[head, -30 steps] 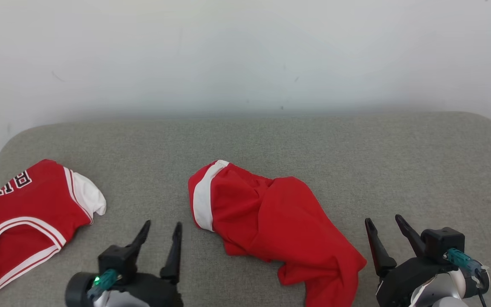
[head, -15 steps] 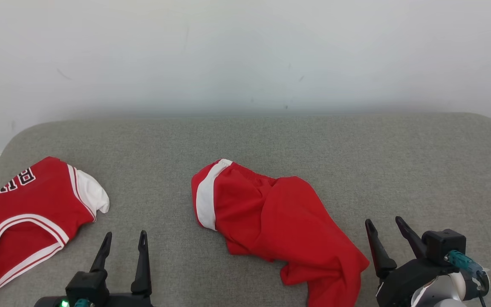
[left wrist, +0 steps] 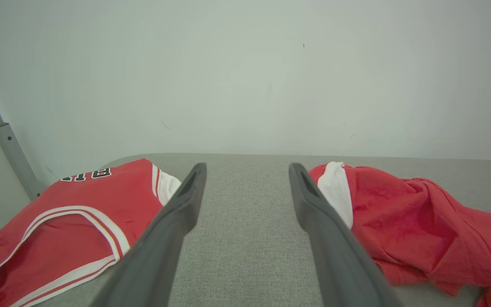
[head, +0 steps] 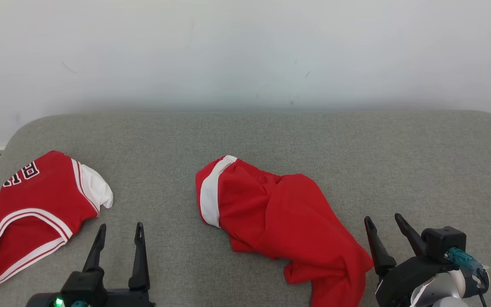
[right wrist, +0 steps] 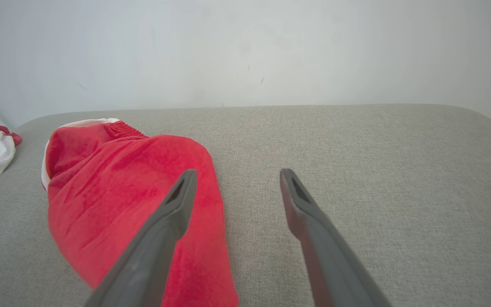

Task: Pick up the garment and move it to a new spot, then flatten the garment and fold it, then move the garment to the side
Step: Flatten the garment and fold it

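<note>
Noted a red garment [head: 279, 221] lying in a crumpled heap around the middle of the grey fabric-covered worktop [head: 271, 132], closer to the near edge than the far one. Bunched and creased, not flat, with a white band [head: 210, 194] at its far-left end and a loose red tail trailing off to the near right.

Logged the left end effector [head: 120, 226] at the near left, over bare grey fabric, with fingers spread wide and gripping nothing. Placed between the garment on the right and a red jersey [head: 28, 213] on the left, apart from both.

Logged the right end effector [head: 382, 217] at the near right, likewise wide open and empty. Sits just beside the garment's near-right tail; cannot tell from the head view whether touching. In the right wrist view, left finger seen in front of red cloth, right finger over bare grey fabric.

Jersey noted with white trim, black lettering and a white patch at its right side, at the far left of the worktop, well apart from the garment.

Beyond the far edge, a plain pale wall [head: 245, 51] with a few small marks.
</note>
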